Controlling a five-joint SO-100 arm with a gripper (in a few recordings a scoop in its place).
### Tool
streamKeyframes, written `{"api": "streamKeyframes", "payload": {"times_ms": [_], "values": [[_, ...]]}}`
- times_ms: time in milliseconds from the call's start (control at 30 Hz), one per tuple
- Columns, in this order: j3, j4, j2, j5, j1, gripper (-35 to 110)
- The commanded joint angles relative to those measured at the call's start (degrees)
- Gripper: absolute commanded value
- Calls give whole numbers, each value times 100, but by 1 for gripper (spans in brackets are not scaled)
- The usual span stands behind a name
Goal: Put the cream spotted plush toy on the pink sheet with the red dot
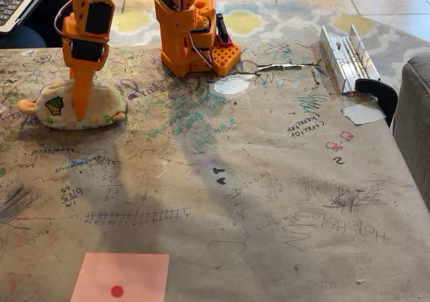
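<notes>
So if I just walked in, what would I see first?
Probably the bright orange arm at the top left, its gripper pressed down onto the cream spotted plush toy lying on the scribbled-over table. Next, the pink sheet with the red dot at the bottom edge, well apart from the toy.

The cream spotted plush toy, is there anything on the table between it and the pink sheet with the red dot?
Nothing visible. The cream spotted plush toy lies at the far left under the gripper; the pink sheet is at the near edge. Between them is only bare, scribbled table.
</notes>
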Motion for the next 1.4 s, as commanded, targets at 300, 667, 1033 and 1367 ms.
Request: {"api": "streamKeyframes", "payload": {"times_ms": [300, 667, 1033, 1367], "values": [[-800, 431, -123, 563, -193, 0], [-1283, 2153, 3190, 3981, -3085, 0], [-2944, 3577, 6442, 6697, -5344, 0], [-3489, 3762, 7717, 6864, -6407, 0]]}}
